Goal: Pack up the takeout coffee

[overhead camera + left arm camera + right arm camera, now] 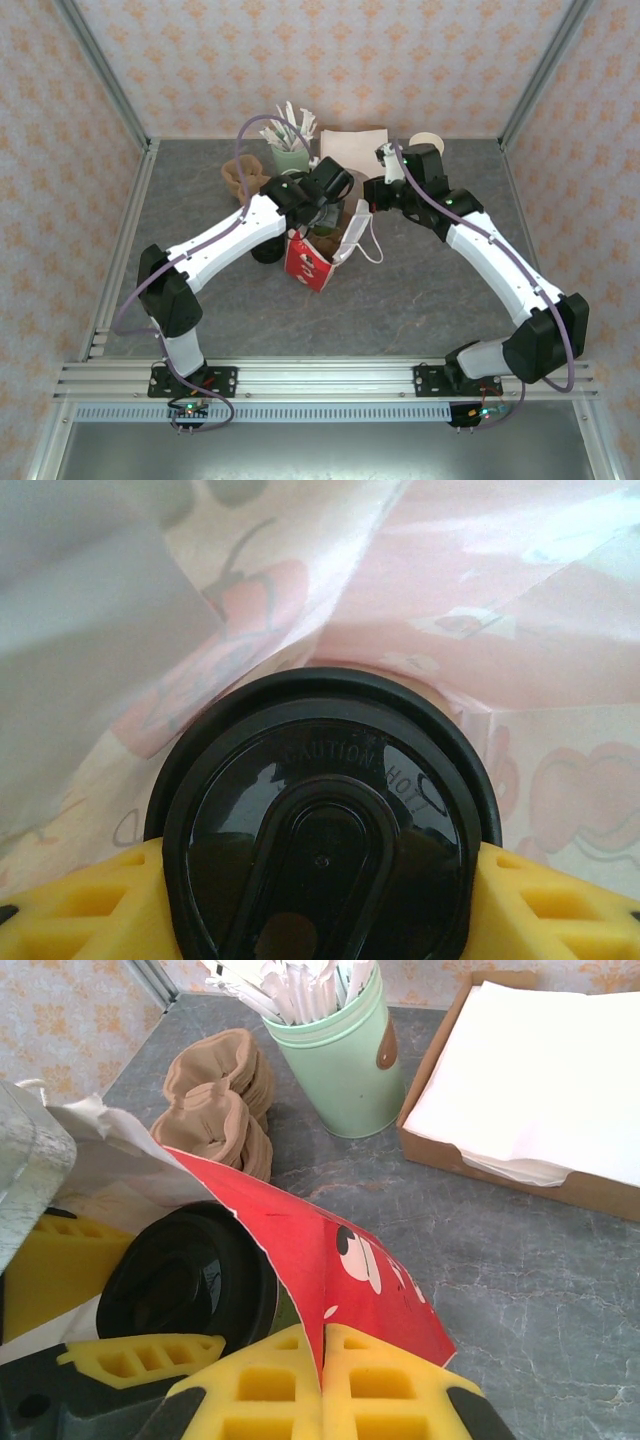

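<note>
The takeout coffee (320,830) shows its round black lid, and the yellow fingers (80,905) of my left gripper (320,900) are shut on its two sides. The cup sits in the mouth of the red-and-white paper bag (308,262), whose pale inner walls (450,630) rise behind it. My right gripper (322,1360) is shut on the bag's red edge (350,1260), holding it open. The lid (190,1280) lies just left of that edge. From above, the left gripper (325,205) is over the bag and the right gripper (368,205) is at the bag's right rim.
A green cup of white stirrers (335,1060) and a pile of brown sleeves (215,1110) stand behind the bag. A cardboard box of white napkins (540,1070) is at the back right, near a cream-rimmed cup (427,143). Dark lids (268,250) sit left of the bag.
</note>
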